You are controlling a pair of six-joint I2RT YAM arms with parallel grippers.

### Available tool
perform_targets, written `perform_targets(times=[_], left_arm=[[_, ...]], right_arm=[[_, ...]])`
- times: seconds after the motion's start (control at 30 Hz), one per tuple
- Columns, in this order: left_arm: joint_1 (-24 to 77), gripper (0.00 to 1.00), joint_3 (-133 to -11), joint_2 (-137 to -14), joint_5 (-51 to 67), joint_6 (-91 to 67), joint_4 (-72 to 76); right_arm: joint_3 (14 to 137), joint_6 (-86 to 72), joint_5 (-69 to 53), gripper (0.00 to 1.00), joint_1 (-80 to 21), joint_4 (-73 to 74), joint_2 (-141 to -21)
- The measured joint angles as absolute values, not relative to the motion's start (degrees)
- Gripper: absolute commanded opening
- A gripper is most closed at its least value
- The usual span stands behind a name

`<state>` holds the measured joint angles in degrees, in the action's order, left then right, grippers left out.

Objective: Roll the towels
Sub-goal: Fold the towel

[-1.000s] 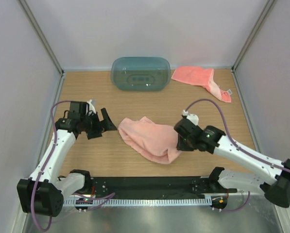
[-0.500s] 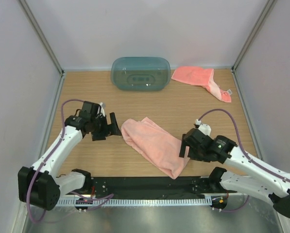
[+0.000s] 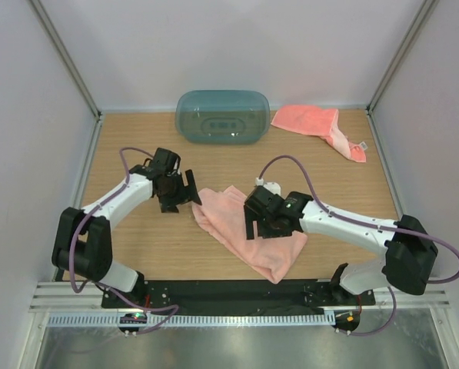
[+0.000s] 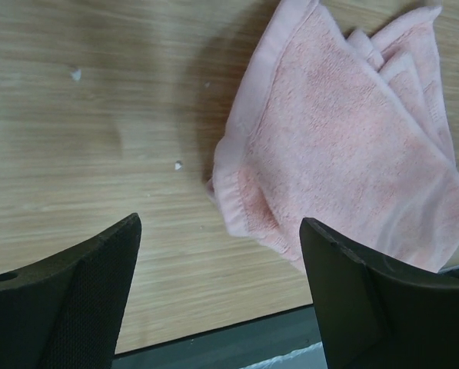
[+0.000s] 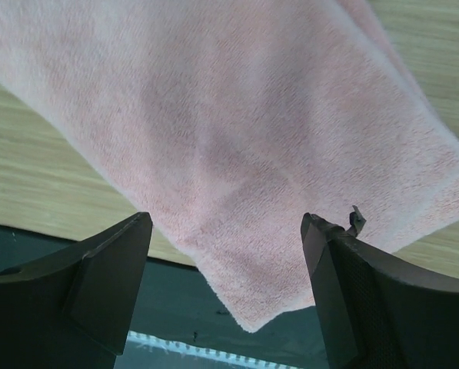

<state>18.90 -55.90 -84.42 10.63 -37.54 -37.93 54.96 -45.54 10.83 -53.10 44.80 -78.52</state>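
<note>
A salmon-pink towel (image 3: 241, 234) lies loosely folded in the middle of the table, and its near corner reaches the black strip at the front edge. My left gripper (image 3: 189, 191) stands open just left of the towel's left corner. In the left wrist view that towel (image 4: 344, 146) lies ahead of the left gripper (image 4: 221, 307), with its edge, wood and the black strip between the fingers. My right gripper (image 3: 261, 225) hovers open over the towel's middle. The right wrist view shows the cloth (image 5: 252, 131) spread under the right gripper (image 5: 229, 292). A second pink towel (image 3: 317, 123) lies crumpled at the back right.
A translucent teal oval tub (image 3: 222, 117) sits upright at the back centre. White walls with metal posts close in the table on three sides. The black strip (image 3: 214, 292) and a metal rail run along the near edge.
My right gripper opened and let go of the middle towel, which now lies flatter and longer. The right arm pulled away, then swung back over it. The left gripper moved right to the towel's corner.
</note>
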Motion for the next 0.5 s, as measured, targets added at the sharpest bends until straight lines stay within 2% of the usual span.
perform_targets(times=[0.3,0.43,0.5], left_arm=[[20.1,0.83,-60.1,-89.3,10.5,-38.6,-34.6],[20.1,0.82,-60.7,-91.3,10.5,-38.6,-32.9],[20.1,0.80,-60.7,-92.2,10.5,-38.6,-32.5]], right_arm=[[53.0,-44.0,10.2,0.84,-61.7,46.7,-79.5],[49.8,-44.2,10.7,0.77,-62.4,48.2,-79.5],[48.0,-44.5,10.9,0.69,-62.7,48.8,-79.2]])
